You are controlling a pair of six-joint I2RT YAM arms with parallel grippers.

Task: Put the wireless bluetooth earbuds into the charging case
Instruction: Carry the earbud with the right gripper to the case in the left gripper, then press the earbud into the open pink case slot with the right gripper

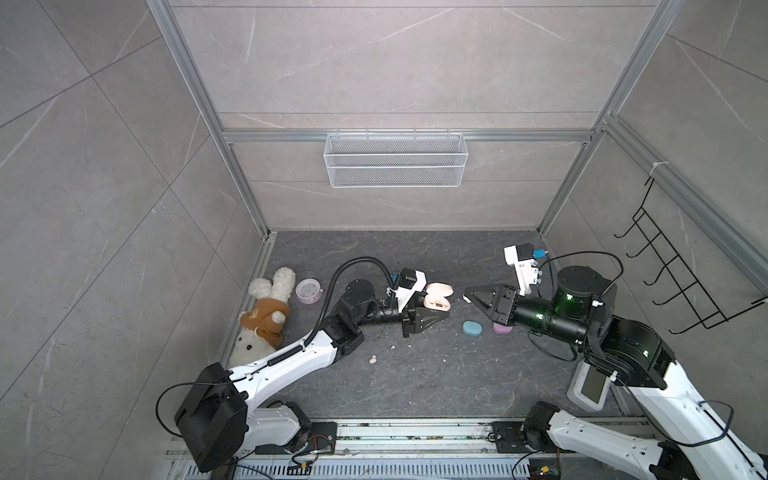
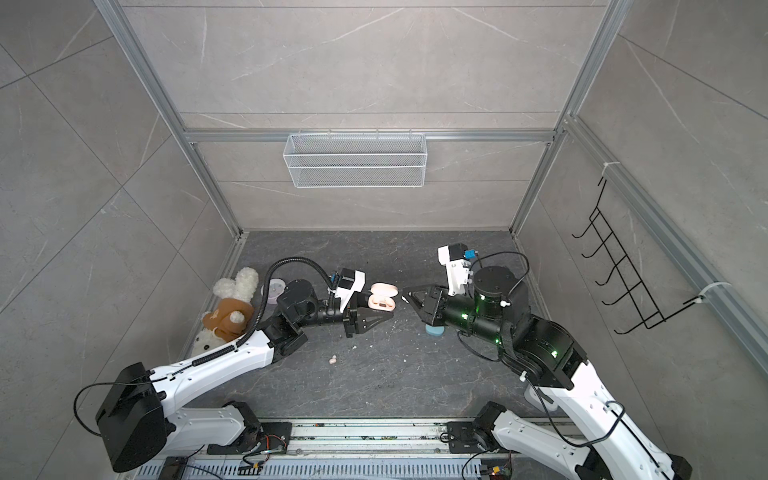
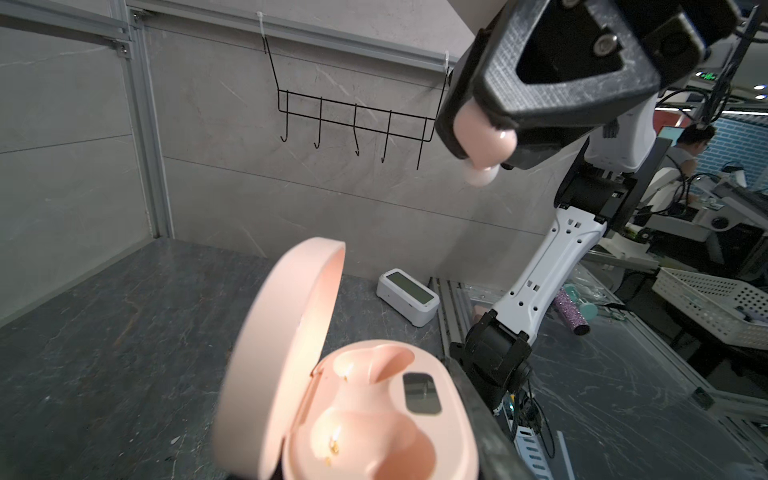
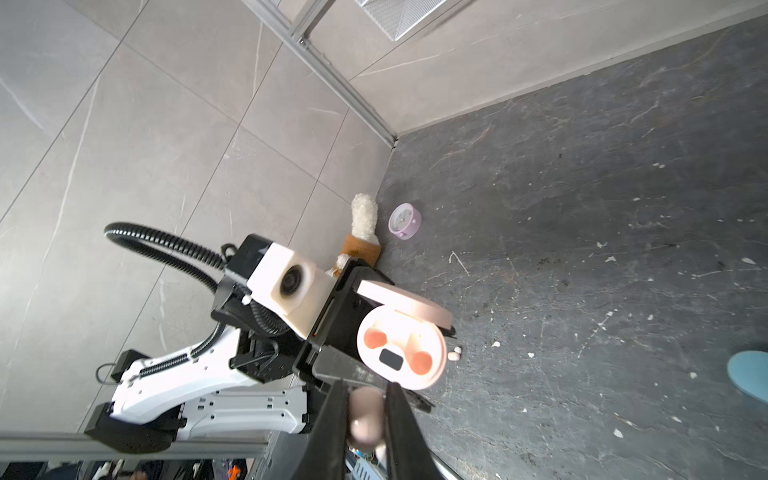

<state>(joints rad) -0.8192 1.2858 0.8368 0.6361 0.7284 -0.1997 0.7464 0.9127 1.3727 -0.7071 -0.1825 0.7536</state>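
Note:
My left gripper [image 1: 438, 314] is shut on the base of a peach-pink charging case [image 1: 437, 300] and holds it above the table with the lid [image 3: 282, 332] swung open. Both sockets of the charging case [image 3: 365, 415] are empty. My right gripper [image 1: 466, 297] is shut on a peach-pink earbud [image 3: 484, 141]; it hovers just right of the charging case [image 4: 401, 353], tips pointing at it with a small gap. The earbud [image 4: 365, 419] sits pinched between the right gripper's [image 4: 366, 392] fingers. A second peach-pink earbud [image 1: 372, 360] lies on the dark table [image 1: 415, 386] in front of my left gripper [image 2: 384, 316].
A shut blue case [image 1: 472, 328] and a lilac case [image 1: 502, 329] lie under my right arm. A plush rabbit [image 1: 266, 316] and a lilac round clock [image 1: 308, 291] sit at the left wall, a white device [image 1: 590, 386] at the front right. A wire basket [image 1: 395, 160] and hook rack [image 1: 681, 270] hang on the walls.

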